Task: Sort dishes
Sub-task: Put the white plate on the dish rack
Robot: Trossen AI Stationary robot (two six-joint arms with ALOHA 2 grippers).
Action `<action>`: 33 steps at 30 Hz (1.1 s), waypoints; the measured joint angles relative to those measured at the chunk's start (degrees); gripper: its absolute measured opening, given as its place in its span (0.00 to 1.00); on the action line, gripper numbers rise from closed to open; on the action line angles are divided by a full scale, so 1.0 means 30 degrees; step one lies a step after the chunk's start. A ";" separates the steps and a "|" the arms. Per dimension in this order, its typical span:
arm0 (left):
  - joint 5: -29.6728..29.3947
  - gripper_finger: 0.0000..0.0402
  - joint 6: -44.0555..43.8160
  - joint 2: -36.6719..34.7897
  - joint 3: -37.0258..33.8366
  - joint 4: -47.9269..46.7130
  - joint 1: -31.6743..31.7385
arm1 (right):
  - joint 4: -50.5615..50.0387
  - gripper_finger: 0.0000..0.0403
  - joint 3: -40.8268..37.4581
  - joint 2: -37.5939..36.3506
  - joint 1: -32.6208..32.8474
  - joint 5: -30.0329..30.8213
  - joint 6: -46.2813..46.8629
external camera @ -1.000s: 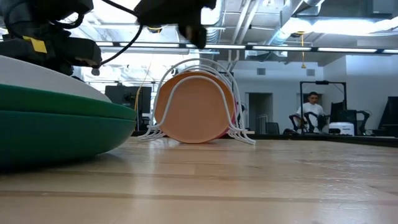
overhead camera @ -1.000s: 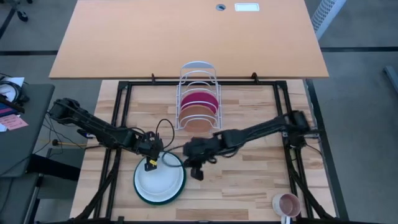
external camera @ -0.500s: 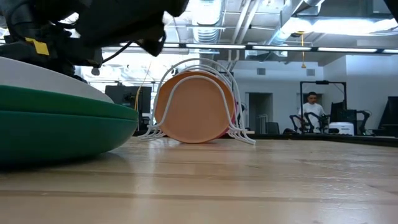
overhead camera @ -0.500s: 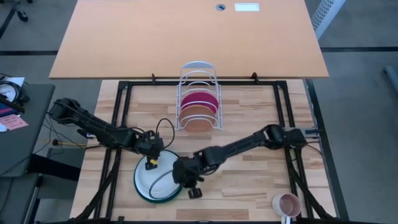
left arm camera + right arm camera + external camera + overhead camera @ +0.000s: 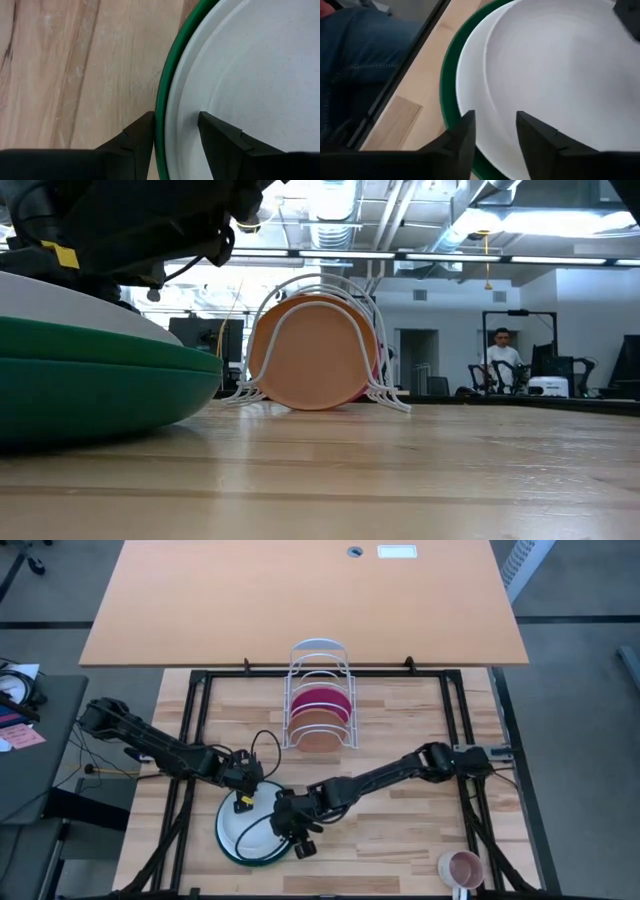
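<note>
Between the fingers of the left claw (image 5: pixel 175 117), pinched at the rim: the white plate (image 5: pixel 260 75) and the dark green one, with one finger outside the edge and the other pressed on the pale inner face. From table height, the white plate's gripped side tipped up, the other side low on the dish beneath.

Between the same fingers, touching the white plate from below: the dark green plate (image 5: pixel 161 95), flat on the wooden surface (image 5: pixel 400 830), its rim a thin ring all round the white one.

Just across the white plate from the left claw: the right claw (image 5: pixel 495 122), fingers parted and closed on nothing, poised over the plate's opposite rim, white glaze plain in the gap between them. Both arms stretched low toward the stack from opposite sides.

Well beyond both claws, toward the back of the surface: a white wire rack (image 5: pixel 320 655), with two more dishes upright on edge in its slots. Nearest the claws, the terracotta-brown plate (image 5: pixel 310 350); just behind it, the magenta-pink plate (image 5: pixel 320 700), larger, its top clear above the brown one.

Well apart from the right claw, out past its arm at the front corner of the surface: a small pink mug (image 5: pixel 462 867), upright.

Farthest off, behind the rack in the room beyond: a seated person (image 5: pixel 500 355) among dark equipment.
</note>
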 joint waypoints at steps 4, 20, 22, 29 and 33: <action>0.0005 0.37 -0.0015 0.0000 0.0000 0.0021 0.0000 | 0.0023 0.41 -0.0007 0.0003 0.0000 0.0487 -0.0507; 0.0020 0.37 -0.0051 0.0000 -0.0007 0.0160 0.0000 | 0.1211 0.39 -0.0029 0.1224 -0.0277 -0.0506 -0.1647; 0.0027 0.37 -0.0053 0.0000 -0.0007 0.0168 0.0000 | 0.1262 0.38 -0.0029 0.1225 -0.0369 -0.0506 -0.1863; 0.0020 0.37 -0.0051 0.0000 -0.0007 0.0147 0.0000 | 0.1043 0.24 -0.0029 0.1212 -0.0495 -0.0662 -0.1861; 0.0012 0.37 -0.0073 0.0000 -0.0007 0.0140 0.0000 | 0.1036 0.21 -0.0029 0.1219 -0.0488 -0.0671 -0.1860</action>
